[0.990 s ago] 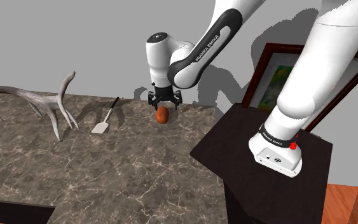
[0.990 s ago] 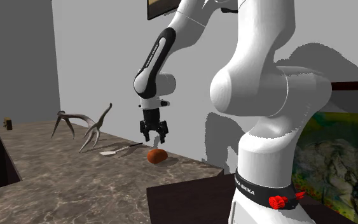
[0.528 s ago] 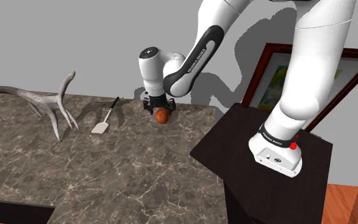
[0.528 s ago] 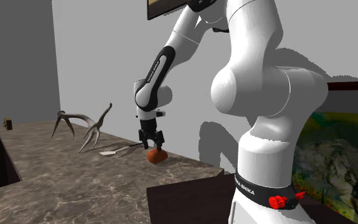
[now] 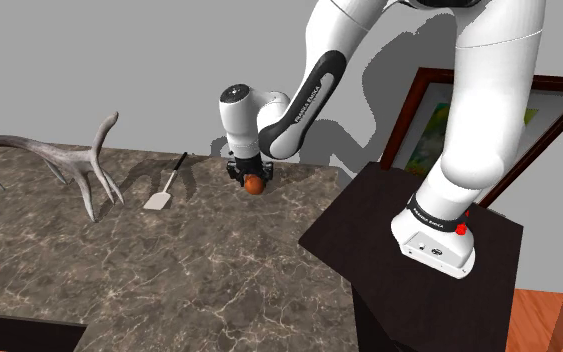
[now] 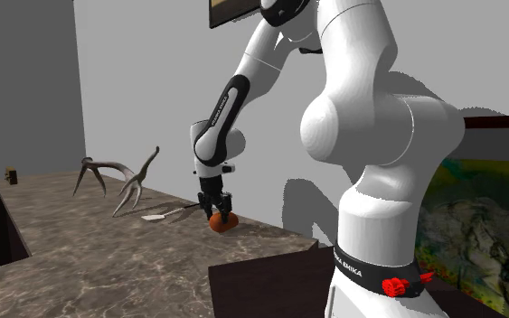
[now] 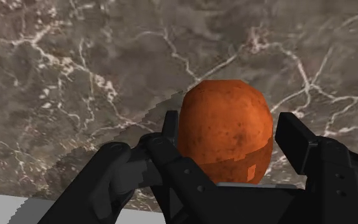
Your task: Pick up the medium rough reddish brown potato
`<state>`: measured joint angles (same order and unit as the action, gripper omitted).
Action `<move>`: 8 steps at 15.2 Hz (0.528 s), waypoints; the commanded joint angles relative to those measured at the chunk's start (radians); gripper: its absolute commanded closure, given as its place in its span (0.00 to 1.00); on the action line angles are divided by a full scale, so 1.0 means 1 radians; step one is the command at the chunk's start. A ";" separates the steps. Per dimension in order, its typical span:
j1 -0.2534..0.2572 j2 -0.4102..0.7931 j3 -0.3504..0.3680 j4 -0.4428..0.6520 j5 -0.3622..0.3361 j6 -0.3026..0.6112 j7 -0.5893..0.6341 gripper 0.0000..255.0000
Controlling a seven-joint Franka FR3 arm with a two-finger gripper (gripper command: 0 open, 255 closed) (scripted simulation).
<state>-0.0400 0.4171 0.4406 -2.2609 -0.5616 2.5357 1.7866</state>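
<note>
One pale grey branched antler [image 5: 93,153] lies on the dark, white-veined marble surface [image 5: 169,270], well to the shoulder view's left of the rough, rounded, reddish-brown potato [image 5: 255,186]. Between the antler and the potato, nearer the antler, lies a small white spatula with a thin dark handle [image 5: 158,200]. The potato rests on the surface close to its back edge, by the grey wall. The all-black two-finger gripper [image 5: 254,179] sits low over the potato. To the potato's right in that view stand the dark box stand [image 5: 369,230] and, behind it, a dark-framed picture [image 5: 434,120] against the wall.

The second exterior view adds a small brown object [image 6: 11,175] at the surface's far end, beyond the antler from the potato.

The wrist view supplies the close detail. The fingers [image 7: 298,143] stand apart, one at either side of the potato and close against it. The potato sits on the marble, not lifted.
</note>
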 commanded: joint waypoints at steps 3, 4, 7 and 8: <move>0.000 0.001 -0.001 0.000 0.000 0.001 0.001 1.00; 0.000 0.001 0.000 -0.001 0.000 0.001 0.001 1.00; 0.000 0.002 -0.001 -0.001 -0.001 0.002 0.001 1.00; -0.006 -0.011 0.007 -0.004 0.011 -0.007 -0.009 1.00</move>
<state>-0.0429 0.4106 0.4443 -2.2639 -0.5563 2.5329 1.7828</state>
